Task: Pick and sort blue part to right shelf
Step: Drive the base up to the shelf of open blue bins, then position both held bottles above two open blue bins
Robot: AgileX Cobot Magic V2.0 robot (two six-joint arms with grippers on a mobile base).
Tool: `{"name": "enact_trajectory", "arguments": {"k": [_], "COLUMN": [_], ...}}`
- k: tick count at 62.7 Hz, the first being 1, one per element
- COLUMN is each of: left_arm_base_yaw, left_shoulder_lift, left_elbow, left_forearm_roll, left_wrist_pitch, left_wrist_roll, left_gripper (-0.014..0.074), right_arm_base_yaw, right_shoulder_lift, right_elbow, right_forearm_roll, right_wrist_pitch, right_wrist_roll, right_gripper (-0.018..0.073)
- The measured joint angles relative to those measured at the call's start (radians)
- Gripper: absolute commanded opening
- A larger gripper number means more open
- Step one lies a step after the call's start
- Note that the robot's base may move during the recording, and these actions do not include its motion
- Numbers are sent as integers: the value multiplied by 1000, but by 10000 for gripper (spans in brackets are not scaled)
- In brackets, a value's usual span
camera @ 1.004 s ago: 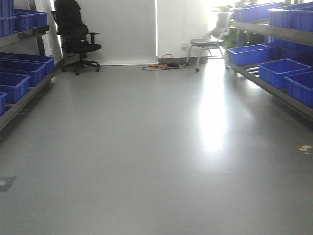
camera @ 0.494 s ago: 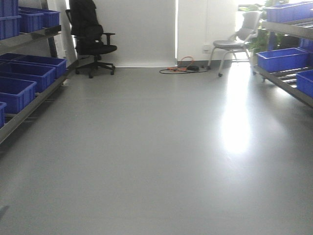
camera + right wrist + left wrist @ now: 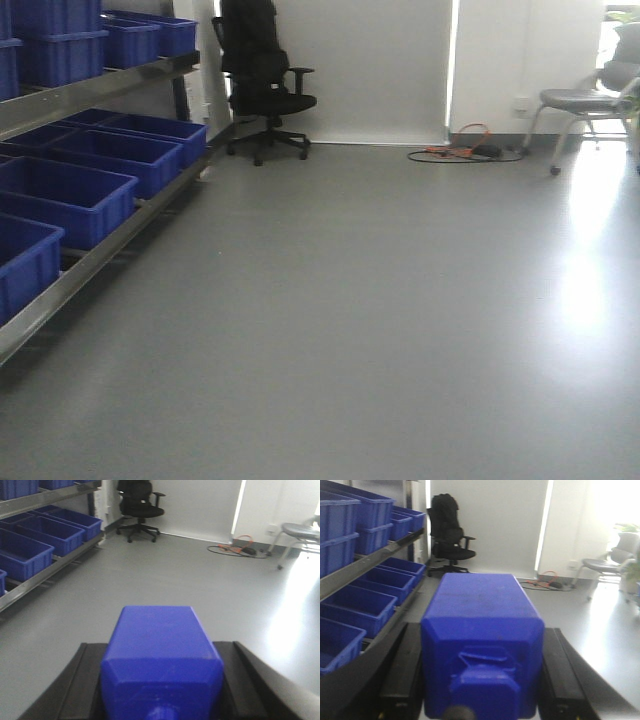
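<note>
A blue part point(image 3: 482, 615), a boxy plastic block, fills the left wrist view, and my left gripper point(image 3: 482, 630) is shut on it, with a black finger point(image 3: 402, 670) against each of its sides. A second blue part point(image 3: 160, 640) of the same shape sits in my right gripper point(image 3: 161, 647), which is shut on it the same way, black fingers point(image 3: 240, 680) flanking it. Neither gripper nor either part appears in the front view. The right shelf is out of view.
A metal rack point(image 3: 95, 255) with several blue bins point(image 3: 65, 200) runs along the left. A black office chair point(image 3: 262, 90) stands at the back, orange cable point(image 3: 462, 148) lies by the wall, and a grey chair point(image 3: 590, 105) is at the far right. Grey floor point(image 3: 380, 300) spreads ahead.
The front view has swung left: the left rack has come closer and larger, the chairs have slid right, and the right-hand rack of blue bins has left the frame.
</note>
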Motion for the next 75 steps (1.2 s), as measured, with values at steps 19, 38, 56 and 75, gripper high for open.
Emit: {"name": "enact_trajectory", "arguments": {"k": [19,38,56,75], "left_arm_base_yaw": [0,0,0,0], "left_shoulder_lift": [0,0,0,0], "left_elbow": [0,0,0,0], "left_forearm_roll": [0,0,0,0], "left_wrist_pitch": [0,0,0,0], "left_wrist_roll": [0,0,0,0], "left_gripper": [365,365,365,365], "right_arm_base_yaw": [0,0,0,0], "right_shoulder_lift": [0,0,0,0], "right_elbow": [0,0,0,0], "right_forearm_roll": [0,0,0,0], "right_wrist_pitch": [0,0,0,0], "right_wrist_roll": [0,0,0,0], "right_gripper": [393,393,393,393]}}
